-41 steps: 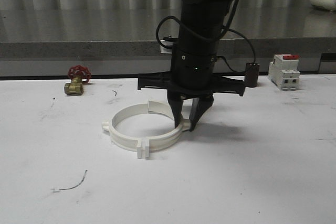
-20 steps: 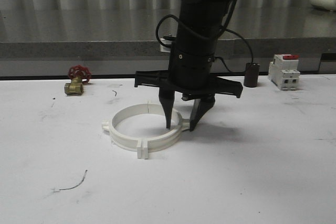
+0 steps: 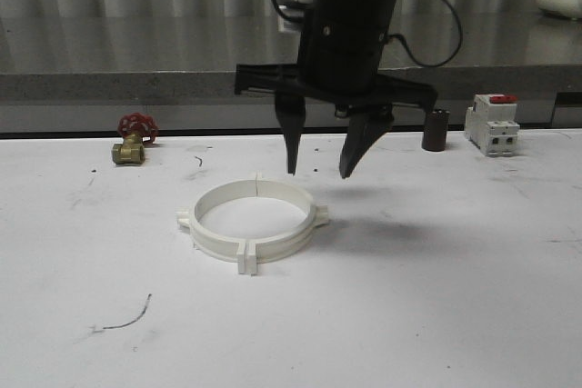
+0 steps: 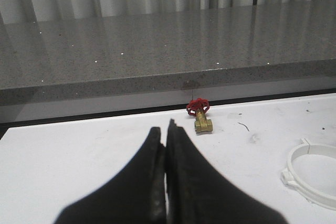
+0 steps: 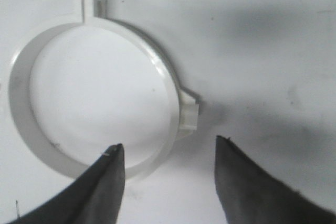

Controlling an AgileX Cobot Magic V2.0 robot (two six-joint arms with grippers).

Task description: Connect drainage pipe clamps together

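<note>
Hovering: right claw (image 3: 318, 173) wide open, empty | above drainage pipe clamps (image 3: 251, 224), seemingly joined | left claw (image 4: 166, 137) closed, empty

You have a brass valve (image 3: 133, 141) with a red handwheel at left, a dark cylinder (image 3: 436, 130) and breaker (image 3: 492, 124) at right, on the white bench (image 3: 436, 297).

The right end effector (image 3: 320, 173) is held above the table on an upright arm, pointing straight down, its two dark fingers (image 5: 105, 182) spread wide and gripping nothing. The left end effector (image 4: 164, 129) is seen low, its fingers pressed together, empty.
</note>
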